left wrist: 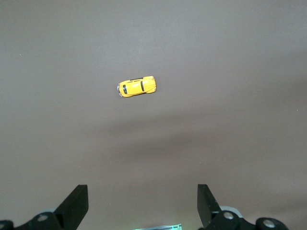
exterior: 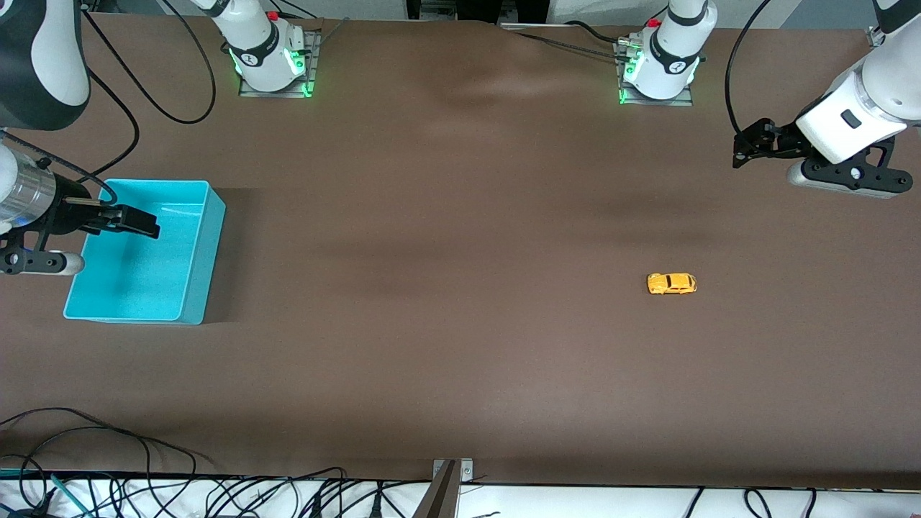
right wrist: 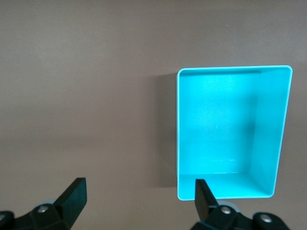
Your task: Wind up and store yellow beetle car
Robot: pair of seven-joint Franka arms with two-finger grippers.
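The yellow beetle car (exterior: 672,283) stands on its wheels on the brown table, toward the left arm's end; it also shows in the left wrist view (left wrist: 137,86). My left gripper (exterior: 745,146) hangs open and empty over the table near that end, well apart from the car. Both its fingers (left wrist: 76,203) frame bare table. The turquoise bin (exterior: 205,248) sits empty toward the right arm's end. Over the bin's edge hangs my right gripper (exterior: 140,221), open with nothing in it. In the right wrist view the bin (right wrist: 268,129) lies beside that gripper (right wrist: 140,191).
Both arm bases (exterior: 270,54) (exterior: 662,61) stand along the table edge farthest from the front camera. Loose cables (exterior: 216,496) and a metal bracket (exterior: 450,478) lie at the edge nearest that camera. Bare brown table spreads between the bin and the car.
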